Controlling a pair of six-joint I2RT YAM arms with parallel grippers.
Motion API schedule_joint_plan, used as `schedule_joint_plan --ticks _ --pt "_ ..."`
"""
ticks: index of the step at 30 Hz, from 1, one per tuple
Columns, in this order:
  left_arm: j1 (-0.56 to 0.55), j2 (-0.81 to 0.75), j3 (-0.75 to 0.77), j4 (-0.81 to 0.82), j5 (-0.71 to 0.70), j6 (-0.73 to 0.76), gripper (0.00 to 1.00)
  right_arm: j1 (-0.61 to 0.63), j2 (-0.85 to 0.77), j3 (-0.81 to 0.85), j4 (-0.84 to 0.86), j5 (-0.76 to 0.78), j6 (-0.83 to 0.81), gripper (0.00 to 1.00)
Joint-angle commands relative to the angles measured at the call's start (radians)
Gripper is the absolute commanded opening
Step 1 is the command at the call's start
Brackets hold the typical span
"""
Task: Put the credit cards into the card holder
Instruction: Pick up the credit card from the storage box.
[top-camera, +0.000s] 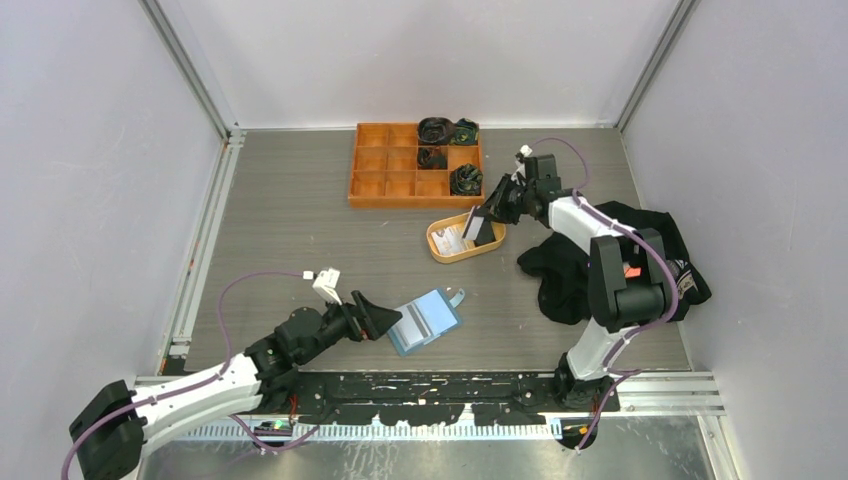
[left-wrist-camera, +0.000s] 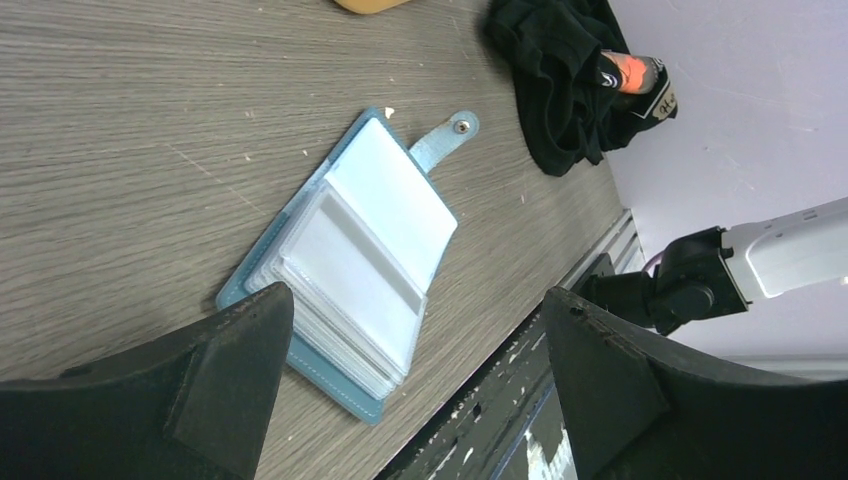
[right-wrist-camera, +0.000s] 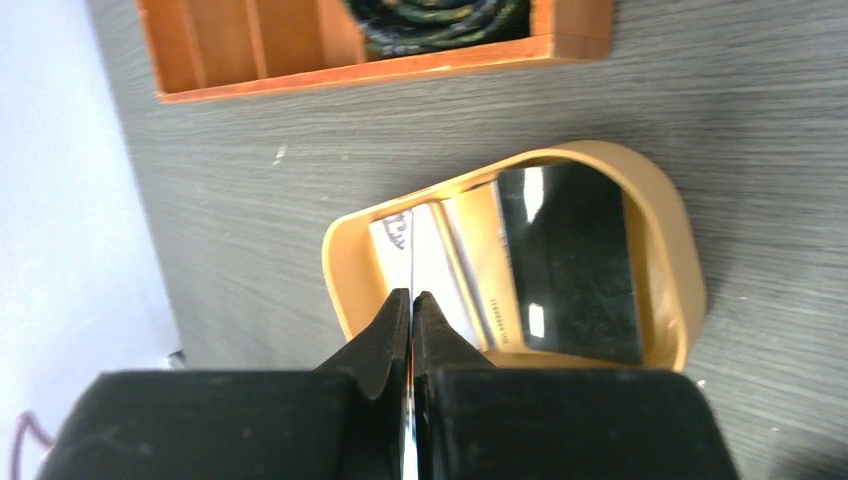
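Your right gripper (right-wrist-camera: 411, 297) is pinching shut on a card (right-wrist-camera: 411, 250), which is showing edge-on over the tan dish (right-wrist-camera: 340, 270). Inside the dish, a glossy black card (right-wrist-camera: 570, 260) is lying flat beside pale cards (right-wrist-camera: 470, 270); their small print is coming through too blurred to read. The orange tray (right-wrist-camera: 350, 75) is sitting just beyond. Your left gripper (left-wrist-camera: 420, 300) is hanging with jaws spread wide, gripping nothing, just beside the blue card holder (left-wrist-camera: 360, 260). That's lying open on the table (left-wrist-camera: 130, 120), clear sleeves up, snap tab pointing toward the black cloth (left-wrist-camera: 560, 80).
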Motion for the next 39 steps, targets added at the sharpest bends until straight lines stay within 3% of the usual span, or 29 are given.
schedule_joint_plan --ticks 1,8,10,14,17,22,32,36,39 --pt "-0.002 0.041 0.014 0.172 0.043 -0.001 0.94 -0.024 -0.11 -0.019 0.093 -0.21 0.037 0.01" --pt "-0.002 0.17 0.028 0.371 0.109 0.02 0.94 -0.031 -0.183 -0.135 0.435 -0.626 0.162 0.01" --pt "-0.002 0.213 0.045 0.424 0.149 0.023 0.94 -0.029 -0.197 -0.169 0.546 -0.698 0.222 0.01" --pt "-0.004 0.317 0.078 0.572 0.199 0.034 0.9 0.004 -0.228 -0.185 0.592 -0.759 0.234 0.01" --pt "-0.005 0.388 0.111 0.648 0.222 0.041 0.85 0.049 -0.257 -0.186 0.573 -0.782 0.198 0.01" --pt "-0.007 0.478 0.15 0.769 0.243 0.045 0.78 0.101 -0.32 -0.166 0.386 -0.784 0.008 0.01" --pt "-0.016 0.593 0.238 0.877 0.295 0.024 0.63 0.183 -0.353 -0.165 0.277 -0.806 -0.142 0.01" --pt "-0.015 0.648 0.255 0.935 0.309 0.014 0.53 0.204 -0.35 -0.155 0.222 -0.818 -0.208 0.01" --pt "-0.017 0.689 0.272 0.949 0.32 0.012 0.39 0.222 -0.353 -0.146 0.188 -0.831 -0.256 0.01"
